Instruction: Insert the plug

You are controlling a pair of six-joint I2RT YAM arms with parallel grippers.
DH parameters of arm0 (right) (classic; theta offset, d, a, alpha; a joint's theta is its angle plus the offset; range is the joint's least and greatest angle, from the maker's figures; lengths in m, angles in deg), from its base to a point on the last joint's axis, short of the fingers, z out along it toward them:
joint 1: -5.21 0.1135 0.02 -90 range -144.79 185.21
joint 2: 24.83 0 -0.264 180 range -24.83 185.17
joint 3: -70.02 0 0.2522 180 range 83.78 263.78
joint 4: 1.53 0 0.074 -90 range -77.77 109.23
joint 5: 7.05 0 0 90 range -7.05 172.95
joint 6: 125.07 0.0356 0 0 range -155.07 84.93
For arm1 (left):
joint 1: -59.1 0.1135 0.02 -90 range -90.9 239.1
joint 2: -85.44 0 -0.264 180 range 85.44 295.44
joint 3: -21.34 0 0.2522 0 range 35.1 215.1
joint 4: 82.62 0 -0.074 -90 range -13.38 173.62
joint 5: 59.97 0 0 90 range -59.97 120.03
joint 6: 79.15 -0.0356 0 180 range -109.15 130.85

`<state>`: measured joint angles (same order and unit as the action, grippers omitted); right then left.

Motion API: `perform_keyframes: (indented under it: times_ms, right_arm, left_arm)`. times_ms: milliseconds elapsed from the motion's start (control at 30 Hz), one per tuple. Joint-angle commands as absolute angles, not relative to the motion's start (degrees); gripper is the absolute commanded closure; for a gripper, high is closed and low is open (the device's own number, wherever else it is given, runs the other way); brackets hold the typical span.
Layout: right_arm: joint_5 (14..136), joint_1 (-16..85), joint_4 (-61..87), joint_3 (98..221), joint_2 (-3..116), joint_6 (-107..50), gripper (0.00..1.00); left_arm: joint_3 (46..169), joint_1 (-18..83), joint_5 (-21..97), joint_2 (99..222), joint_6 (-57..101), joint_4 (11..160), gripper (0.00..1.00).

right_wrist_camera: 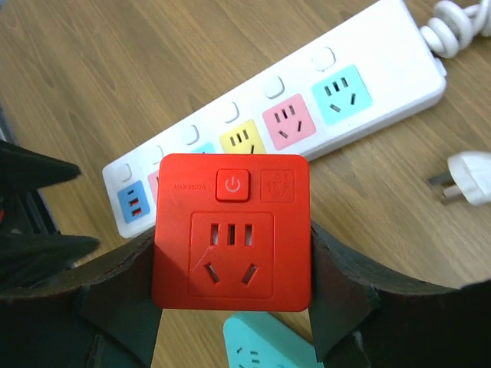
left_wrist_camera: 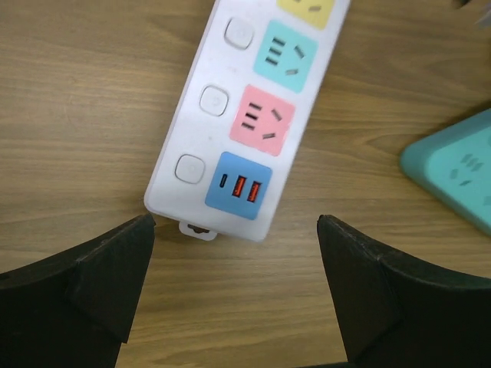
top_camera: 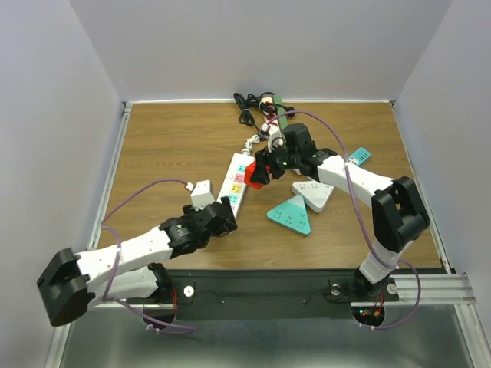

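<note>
Over the white power strip, the red plug block sits clenched between the right gripper's black fingers. Its socket face is turned to the wrist camera, so its prongs are hidden and I cannot tell whether it touches the strip. The left gripper hangs spread and holding nothing just off the strip's USB end, above a wood-grain table boxed in by pale walls.

Bare table L of strip; teal adapter, white adapter crowd R.
</note>
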<state>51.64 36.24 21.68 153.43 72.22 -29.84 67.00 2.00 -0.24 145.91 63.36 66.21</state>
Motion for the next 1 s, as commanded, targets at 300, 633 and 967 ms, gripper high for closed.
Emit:
perform_keyframes:
  times_ms: [300,633,967]
  right_arm:
    - [53.77,41.50,18.12,161.39,78.44,-40.87,1.00]
    - [53.33,43.97,13.81,160.95,80.72,-45.44,1.00]
    - [53.60,45.02,10.82,163.06,84.41,-46.59,1.00]
  left_arm:
    - [64.90,29.45,14.43,131.74,45.77,77.70,0.01]
    - [65.34,38.18,24.40,139.50,40.30,86.87,0.01]
    - [62.35,40.99,26.16,139.76,39.77,87.66,0.01]
